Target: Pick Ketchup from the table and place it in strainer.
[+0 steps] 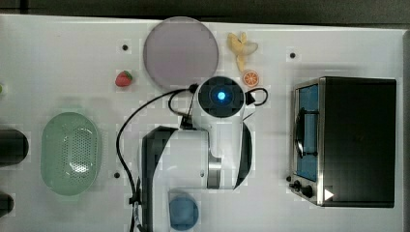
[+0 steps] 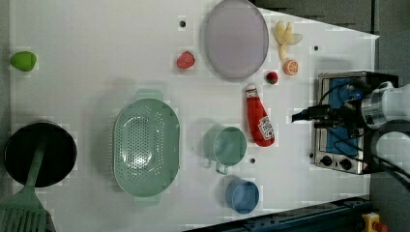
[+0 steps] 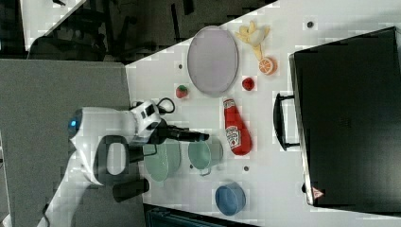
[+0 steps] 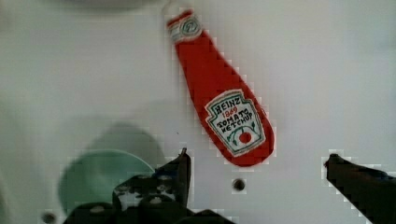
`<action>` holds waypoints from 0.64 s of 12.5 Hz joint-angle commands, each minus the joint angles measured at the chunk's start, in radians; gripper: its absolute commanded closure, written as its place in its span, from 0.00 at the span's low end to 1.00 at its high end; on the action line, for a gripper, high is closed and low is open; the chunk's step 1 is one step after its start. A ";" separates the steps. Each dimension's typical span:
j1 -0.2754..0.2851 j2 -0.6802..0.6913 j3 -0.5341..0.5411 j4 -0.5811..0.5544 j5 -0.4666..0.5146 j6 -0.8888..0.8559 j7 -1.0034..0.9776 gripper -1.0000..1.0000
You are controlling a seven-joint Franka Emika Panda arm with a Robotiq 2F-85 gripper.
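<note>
The Ketchup [image 2: 259, 119] lies flat on the white table [image 2: 96, 87], with its cap toward the purple plate [image 2: 235, 38] and its label facing up. In the left view's frame it is just right of the round green cup [image 2: 228, 146] and left of the toaster oven [image 2: 341, 121]; it is not touching either of them. A small dark-red round fruit [image 2: 272, 77] sits near its cap, and a strawberry [image 2: 185, 60] lies at the left side of the plate. The strainer [image 2: 146, 146] stands further to the left view's left, on the other side of the cup, well apart from the bottle. A blue cup [image 2: 241, 195] is below the green cup in this view.

The gripper [image 4: 257, 163] hangs above the table with its fingers [image 4: 182, 168] spread wide and nothing between them. In the wrist view the bottle's thick end lies near the gap between the two fingers, but no finger touches it. In the right view the gripper [image 3: 201, 136] is over the green cup's side.
</note>
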 commanded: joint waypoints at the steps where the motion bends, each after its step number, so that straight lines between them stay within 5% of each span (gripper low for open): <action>1: -0.002 -0.006 -0.001 -0.034 0.000 0.138 -0.359 0.00; 8: -0.002 0.125 -0.010 -0.173 -0.003 0.400 -0.391 0.00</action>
